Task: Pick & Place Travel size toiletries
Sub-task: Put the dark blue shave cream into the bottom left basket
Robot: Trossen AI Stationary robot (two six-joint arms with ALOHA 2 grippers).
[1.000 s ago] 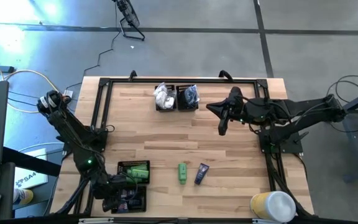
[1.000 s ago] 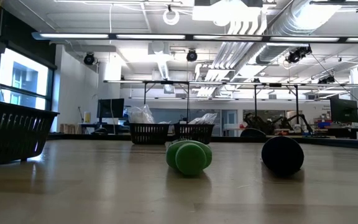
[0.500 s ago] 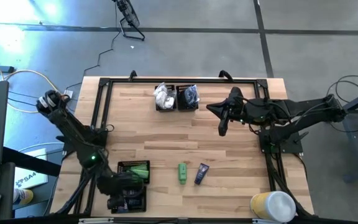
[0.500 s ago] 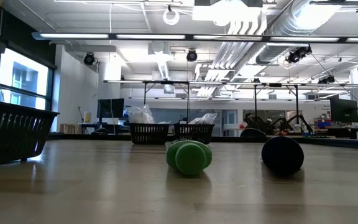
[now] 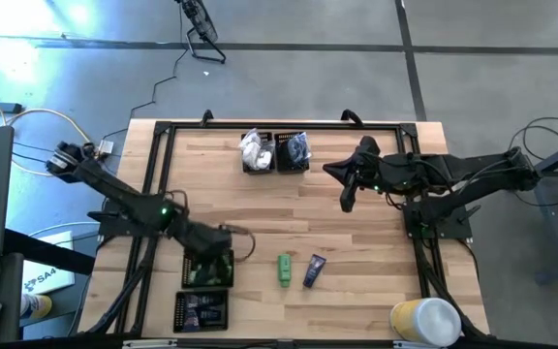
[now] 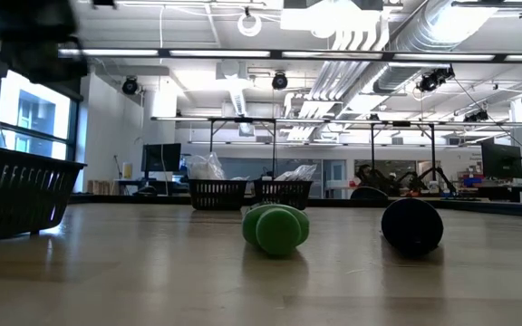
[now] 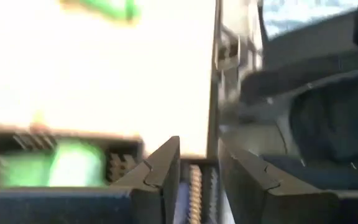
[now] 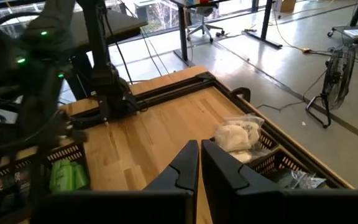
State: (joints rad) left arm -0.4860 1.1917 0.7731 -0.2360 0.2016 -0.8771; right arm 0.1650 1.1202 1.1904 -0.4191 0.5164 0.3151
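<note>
Most of the sorting looks done. At the lower left of the high view, one black plastic tray [image 5: 208, 269] holds bright green tubes, and just below it a second tray [image 5: 201, 309] holds dark navy ones. At the top centre, two more trays sit side by side: the left one [image 5: 257, 153] carries white crinkly packets, the right one [image 5: 293, 152] dark round pieces in clear bags. What is left, by my reading, are two loose items on the bare wood at lower centre: a green tube [image 5: 285, 269] and, just beside it to the right, a navy tube [image 5: 315, 270].

The left pincer [image 5: 229, 236] hovers at the upper edge of the green tray. Its wrist view shows the dark fingers [image 7: 160, 171] a little apart with nothing visible between them, so it seems empty. The right pincer [image 5: 346, 201] waits right of centre, clear of the trays, its fingers pressed together and holding nothing.

The counter [image 5: 356, 252] is pale butcher-block planking, smooth, framed by black rails. The trays are stiff rectangular slotted plastic. From the low view the tubes show as plump rounded ends, green [image 6: 276, 228] and dark [image 6: 411, 225], with a matte, soft plastic look. A yellow-and-white cylinder [image 5: 424, 321] stands at the lower right corner.
</note>
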